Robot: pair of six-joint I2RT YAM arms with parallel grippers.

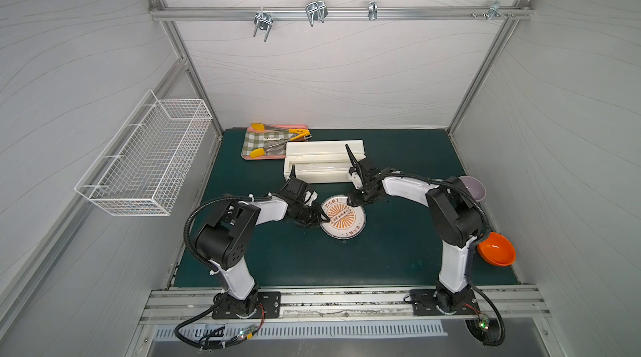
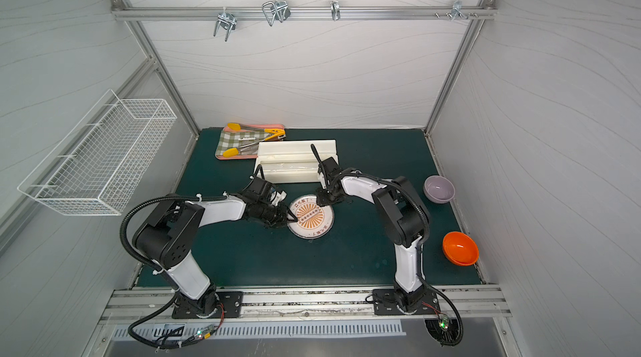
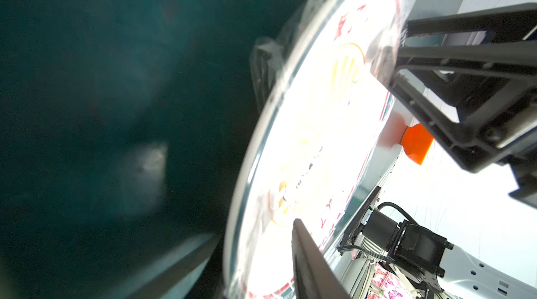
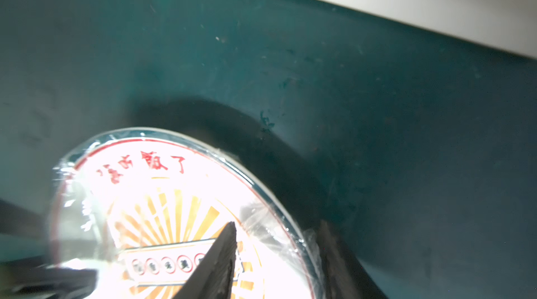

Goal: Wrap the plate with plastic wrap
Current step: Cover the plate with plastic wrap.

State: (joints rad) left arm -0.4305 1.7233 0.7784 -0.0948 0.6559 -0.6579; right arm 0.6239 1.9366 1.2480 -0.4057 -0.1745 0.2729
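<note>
The plate (image 1: 343, 217) (image 2: 311, 217) lies mid-mat, white with an orange sunburst. Crinkly plastic wrap (image 4: 263, 225) (image 3: 305, 13) covers its face and bunches at the rim. My left gripper (image 1: 322, 219) (image 2: 294, 220) (image 3: 258, 239) is opening at the plate's left rim, one finger on the face and one under it. My right gripper (image 1: 352, 202) (image 2: 321, 202) (image 4: 279, 233) is part open at the far right rim, with film caught at its outer finger. The cream dispenser box (image 1: 324, 161) (image 2: 296, 161) sits just behind the plate.
A green-checked tray (image 1: 253, 140) with yellow-tipped tongs sits at the back left, touching the box. A pale purple bowl (image 1: 473, 187) and an orange bowl (image 1: 496, 249) stand at the right edge by the right arm. A wire basket (image 1: 145, 161) hangs on the left wall.
</note>
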